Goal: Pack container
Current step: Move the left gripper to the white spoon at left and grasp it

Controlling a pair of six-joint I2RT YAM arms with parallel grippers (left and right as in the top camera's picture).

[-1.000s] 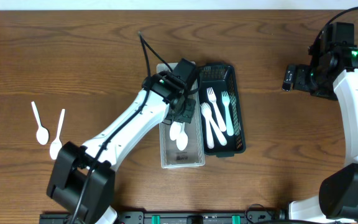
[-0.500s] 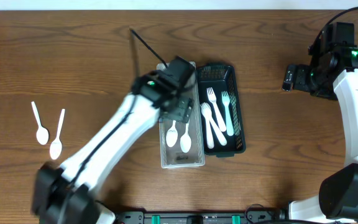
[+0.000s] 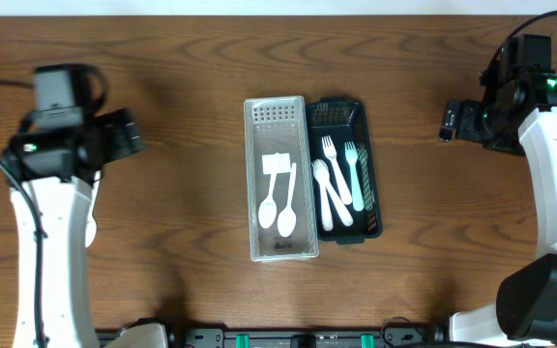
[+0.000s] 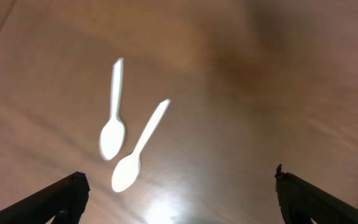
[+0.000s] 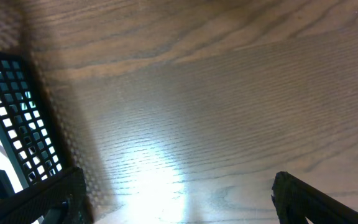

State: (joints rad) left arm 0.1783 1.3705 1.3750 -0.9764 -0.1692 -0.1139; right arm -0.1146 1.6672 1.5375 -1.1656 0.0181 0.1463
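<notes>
A clear tray [image 3: 257, 145] in the middle of the table holds two white spoons [image 3: 278, 205]. Beside it on the right, a black basket [image 3: 356, 110] holds several white forks [image 3: 337, 184]. My left gripper [image 3: 129, 135] is far left of the tray, open and empty. In the left wrist view it [image 4: 179, 186] hovers over two loose white spoons [image 4: 112, 134] lying on the wood. In the overhead view my arm hides one of these spoons. My right gripper [image 3: 450, 121] hangs open and empty to the right of the basket; in its wrist view the gripper [image 5: 179, 193] is over bare wood, with the basket [image 5: 8, 118] at the left edge.
The wooden table [image 3: 182, 77] carries only the tray, the basket and the loose spoons. Both white arms stand at the table's left and right sides.
My left gripper opened over the clear tray, leaving a second spoon there. The arm then swung away to the far left, above the loose spoons. The right arm has not moved.
</notes>
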